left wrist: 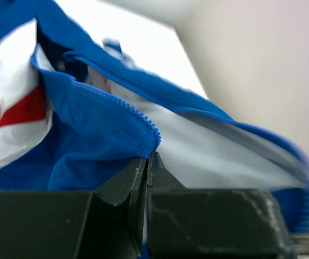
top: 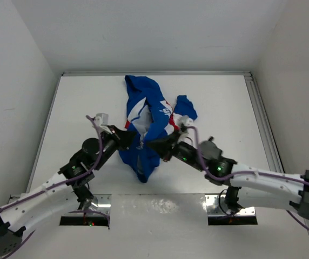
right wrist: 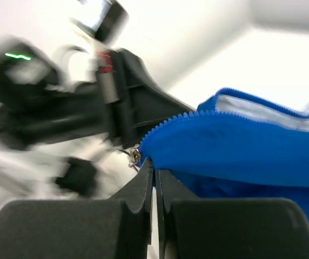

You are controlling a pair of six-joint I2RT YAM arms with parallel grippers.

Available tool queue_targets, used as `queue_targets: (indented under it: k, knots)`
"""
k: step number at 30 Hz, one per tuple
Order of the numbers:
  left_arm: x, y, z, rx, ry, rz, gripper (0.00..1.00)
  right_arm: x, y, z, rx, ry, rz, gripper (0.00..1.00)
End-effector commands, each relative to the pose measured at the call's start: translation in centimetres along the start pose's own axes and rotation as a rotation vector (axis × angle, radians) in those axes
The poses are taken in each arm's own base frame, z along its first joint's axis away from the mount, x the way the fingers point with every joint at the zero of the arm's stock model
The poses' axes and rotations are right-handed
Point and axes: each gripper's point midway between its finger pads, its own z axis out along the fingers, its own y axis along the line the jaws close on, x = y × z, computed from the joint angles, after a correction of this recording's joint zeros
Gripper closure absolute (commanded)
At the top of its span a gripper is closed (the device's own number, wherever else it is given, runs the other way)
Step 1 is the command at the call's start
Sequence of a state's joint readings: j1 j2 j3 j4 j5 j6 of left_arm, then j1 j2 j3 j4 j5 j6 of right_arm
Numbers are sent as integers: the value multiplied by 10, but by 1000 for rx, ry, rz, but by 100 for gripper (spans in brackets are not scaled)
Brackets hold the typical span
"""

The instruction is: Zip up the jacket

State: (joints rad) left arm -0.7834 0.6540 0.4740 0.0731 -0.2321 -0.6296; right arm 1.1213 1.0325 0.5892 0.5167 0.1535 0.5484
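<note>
The blue jacket (top: 143, 121) with red and white panels lies crumpled at the table's middle, front open, white lining showing. My left gripper (top: 131, 139) is shut on the left front edge near the hem; in the left wrist view the blue zipper edge (left wrist: 138, 116) runs into the closed fingertips (left wrist: 148, 159). My right gripper (top: 153, 144) is shut on the right front edge; in the right wrist view the toothed zipper edge (right wrist: 176, 121) ends at its tips (right wrist: 153, 164), with a small metal zipper piece (right wrist: 135, 156) beside them. The two grippers sit close together, facing each other.
The white table (top: 79, 108) is walled at left, back and right, with a metal rail (top: 262, 118) along the right edge. A sleeve (top: 186, 107) of the jacket spreads to the right. The left arm (right wrist: 62, 113) shows blurred in the right wrist view.
</note>
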Motion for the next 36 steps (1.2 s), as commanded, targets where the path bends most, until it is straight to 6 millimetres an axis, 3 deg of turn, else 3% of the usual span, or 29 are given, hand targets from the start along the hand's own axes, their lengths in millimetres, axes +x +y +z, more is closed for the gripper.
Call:
queue_targets:
  k: [1, 2, 3, 4, 5, 9, 15, 21, 30, 36]
  knots:
    - [-34, 10, -18, -72, -130, -21, 100, 26, 4, -29, -114, -34, 136, 100]
    - [-23, 20, -20, -95, -103, -11, 100, 76, -28, -32, 11, 123, 211, 100]
    - [-18, 23, -22, -93, -95, -10, 100, 99, -43, -34, 47, 193, 267, 100]
    - [-14, 24, -22, -83, -88, -19, 100, 88, -36, -33, -66, 161, 394, 100]
    - [-7, 27, -21, -87, -67, -23, 100, 99, -42, -45, -64, 167, 431, 100]
    - [10, 13, -16, -2, 9, -20, 100, 88, -56, -40, 8, 164, 301, 100]
    - [18, -3, -14, 88, 40, -26, 100, 70, -58, -35, 9, 104, 242, 100]
    - [43, -18, -13, 211, 136, -20, 100, 65, -54, -35, -19, 61, 249, 100]
    - [46, -32, -15, 297, 138, -30, 100, 51, -55, -32, -4, -5, 314, 100]
    - [38, -36, -11, 295, 126, 3, 100, 55, -60, -25, 47, 38, 339, 100]
